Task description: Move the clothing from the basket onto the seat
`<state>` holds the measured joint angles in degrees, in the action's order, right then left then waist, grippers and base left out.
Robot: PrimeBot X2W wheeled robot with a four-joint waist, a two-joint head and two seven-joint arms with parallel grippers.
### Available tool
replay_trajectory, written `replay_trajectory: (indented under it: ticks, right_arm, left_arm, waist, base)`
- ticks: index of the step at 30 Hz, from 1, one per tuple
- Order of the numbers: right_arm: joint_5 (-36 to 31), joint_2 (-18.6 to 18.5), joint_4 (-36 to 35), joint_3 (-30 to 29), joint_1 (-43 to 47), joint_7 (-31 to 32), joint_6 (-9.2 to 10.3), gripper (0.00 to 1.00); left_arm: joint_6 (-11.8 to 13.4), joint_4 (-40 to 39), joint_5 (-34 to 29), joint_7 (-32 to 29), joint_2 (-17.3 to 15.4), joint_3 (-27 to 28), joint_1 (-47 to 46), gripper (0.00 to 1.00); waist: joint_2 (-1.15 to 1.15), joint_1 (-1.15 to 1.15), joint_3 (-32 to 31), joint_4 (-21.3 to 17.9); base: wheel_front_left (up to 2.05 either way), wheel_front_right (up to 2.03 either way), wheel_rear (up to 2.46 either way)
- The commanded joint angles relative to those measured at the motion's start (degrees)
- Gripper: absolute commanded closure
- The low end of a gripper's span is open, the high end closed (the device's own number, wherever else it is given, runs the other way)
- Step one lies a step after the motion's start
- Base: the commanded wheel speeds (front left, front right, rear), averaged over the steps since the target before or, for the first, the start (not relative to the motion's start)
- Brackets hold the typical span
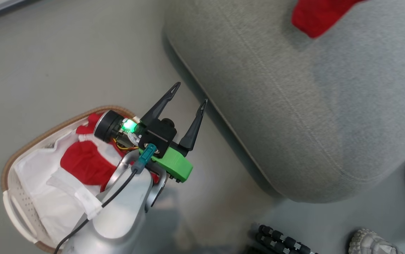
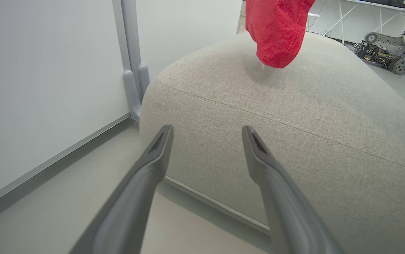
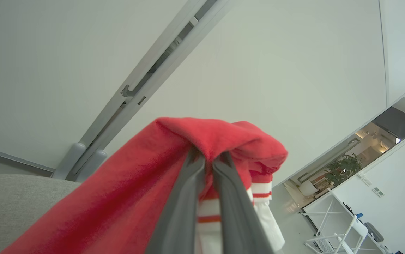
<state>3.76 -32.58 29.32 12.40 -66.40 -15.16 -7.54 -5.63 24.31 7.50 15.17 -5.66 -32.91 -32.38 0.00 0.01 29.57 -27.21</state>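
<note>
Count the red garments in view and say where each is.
2. One red garment lies in the basket. A striped-trim garment hangs from the right gripper over the seat. More may hide under the liner.

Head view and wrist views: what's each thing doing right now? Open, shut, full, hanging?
left gripper: open, holding nothing.
right gripper: shut on the striped garment.
striped garment: lifted, hanging over the seat; not let go yet.
basket: on the floor, with a red garment inside on the white liner.
</note>
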Motion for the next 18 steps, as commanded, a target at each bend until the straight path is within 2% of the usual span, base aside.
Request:
replay_trajectory:
  ticks: [1, 10, 17, 18]
  right_arm:
    - [-0.9, 0.7, 1.4, -0.7, 0.6, 0.0, 0.10, 1.00]
    - [-3.0, 7.2, 8.9, -9.6, 9.5, 0.0, 0.10, 1.00]
    - [-4.6, 11.2, 11.8, -18.6, 19.0, 0.0, 0.10, 1.00]
    - [-4.7, 11.9, 11.5, -19.9, 20.3, 0.0, 0.10, 0.73]
  left_arm:
    - [-0.3, -0.1, -0.2, 0.0, -0.3, 0.3, -1.3, 0.00]
    - [-0.5, 0.2, -1.0, 0.0, 0.0, 0.4, -2.8, 0.00]
    - [-0.5, 0.9, -0.8, 0.0, -0.2, 1.1, -1.0, 0.00]
    - [-0.5, 1.1, -0.8, 0.0, -0.3, 1.2, -0.7, 0.00]
  waist:
    - [0.00, -0.01, 3.9, 3.9]
    - [0.00, -0.01, 6.8, 7.7]
    - [0.00, -0.01, 5.4, 7.3]
    - [0.00, -0.01, 5.0, 7.0]
  base:
    - [0.00, 0.00, 0.00]
    - [0.00, 0.00, 0.00]
    - [0.00, 0.00, 0.00]
    - [0.00, 0.00, 0.00]
